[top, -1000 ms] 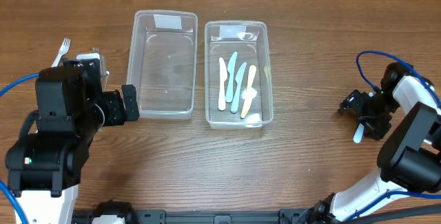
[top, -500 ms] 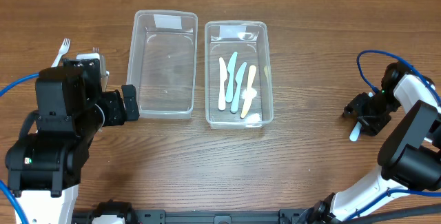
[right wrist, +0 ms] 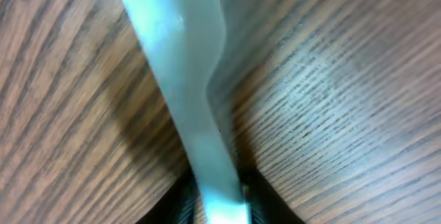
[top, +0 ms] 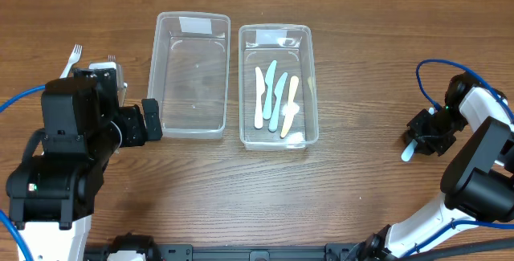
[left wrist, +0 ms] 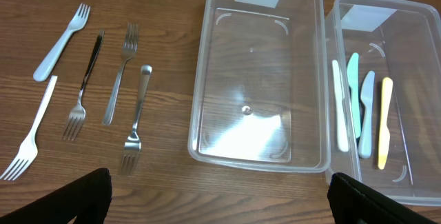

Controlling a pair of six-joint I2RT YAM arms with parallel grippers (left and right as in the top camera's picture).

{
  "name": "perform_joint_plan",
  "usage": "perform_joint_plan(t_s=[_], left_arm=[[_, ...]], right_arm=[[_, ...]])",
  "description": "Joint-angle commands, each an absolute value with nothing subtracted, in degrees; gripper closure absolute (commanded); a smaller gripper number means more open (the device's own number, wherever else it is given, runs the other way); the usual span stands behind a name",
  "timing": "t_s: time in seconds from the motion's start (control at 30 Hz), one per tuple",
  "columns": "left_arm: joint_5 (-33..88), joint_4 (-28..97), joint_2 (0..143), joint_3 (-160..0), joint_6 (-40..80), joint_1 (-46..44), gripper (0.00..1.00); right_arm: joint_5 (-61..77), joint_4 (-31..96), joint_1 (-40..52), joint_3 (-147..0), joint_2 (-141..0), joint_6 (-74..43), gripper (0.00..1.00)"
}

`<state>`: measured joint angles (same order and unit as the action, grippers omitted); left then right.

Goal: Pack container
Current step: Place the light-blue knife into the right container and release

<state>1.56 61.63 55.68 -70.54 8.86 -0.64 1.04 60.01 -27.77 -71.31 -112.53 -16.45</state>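
Note:
A pale blue plastic knife [right wrist: 186,79] fills the right wrist view, and my right gripper [right wrist: 220,207] is closing on its handle just above the wooden table. From overhead, that knife [top: 409,150] pokes out of the right gripper [top: 423,138] at the far right. Two clear containers stand at centre. The left container [top: 191,128] is empty. The right container [top: 312,84] holds several pastel plastic knives [top: 276,100]. My left gripper [left wrist: 224,207] hangs open, with nothing between its fingers, in front of the empty container [left wrist: 258,158].
Several forks, metal and white plastic, [left wrist: 83,79] lie in a row on the table left of the empty container. One white fork [top: 74,55] shows in the overhead view beside the left arm. A blue cable [top: 426,76] loops by the right arm.
The right gripper's jaws are closing onto the pale blue knife, and the knife's free end has shifted a little left and up. The left arm has not moved.

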Motion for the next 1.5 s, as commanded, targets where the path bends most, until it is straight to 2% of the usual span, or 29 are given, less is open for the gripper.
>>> perform_joint_plan(t_s=[0.0,0.03,0.23,0.4,0.6,0.77,0.9,1.03,1.2,1.37,1.4,1.43,1.47], left_arm=[[2.6,61.5,55.6,-71.5,7.7,-0.4,0.00],[2.6,61.5,55.6,-71.5,7.7,-0.4,0.00],[2.6,61.5,55.6,-71.5,7.7,-0.3,0.00],[2.4,61.5,55.6,-71.5,7.7,-0.3,0.00],[2.4,61.5,55.6,-71.5,7.7,-0.3,0.00],[2.4,61.5,55.6,-71.5,7.7,-0.3,0.00],[2.4,61.5,55.6,-71.5,7.7,-0.3,0.00],[2.4,61.5,55.6,-71.5,7.7,-0.3,0.00],[2.4,61.5,55.7,-71.5,7.7,-0.3,0.00],[2.4,62.0,56.2,-71.5,7.7,-0.3,0.00],[2.4,62.1,56.2,-71.5,7.7,-0.3,0.00],[2.4,62.3,56.3,-71.5,7.7,-0.3,0.00],[2.4,62.4,56.2,-71.5,7.7,-0.3,0.00]], right_arm=[[2.7,58.7,-27.7,-70.5,-115.7,-16.6,0.79],[2.7,58.7,-27.7,-70.6,-115.7,-16.6,0.80],[3.1,60.9,-27.7,-73.8,-115.7,-16.8,0.96],[3.1,63.6,-27.2,-77.9,-114.2,-16.4,0.96],[3.2,63.9,-22.3,-81.0,-104.6,-14.9,0.96],[3.1,70.0,-11.1,-87.3,-95.4,-10.4,0.96],[3.1,75.3,5.6,-96.4,-90.6,-10.4,0.96],[3.1,73.3,20.0,-98.1,-91.7,-11.2,0.95],[3.8,71.2,26.3,-98.0,-99.5,-12.2,0.94],[4.7,70.3,27.8,-98.0,-110.5,-11.9,0.94],[4.7,70.3,28.1,-98.0,-112.1,-11.7,0.89],[4.7,70.2,28.4,-98.0,-113.3,-11.7,0.79],[4.7,70.0,28.6,-98.0,-113.9,-11.1,0.77]])
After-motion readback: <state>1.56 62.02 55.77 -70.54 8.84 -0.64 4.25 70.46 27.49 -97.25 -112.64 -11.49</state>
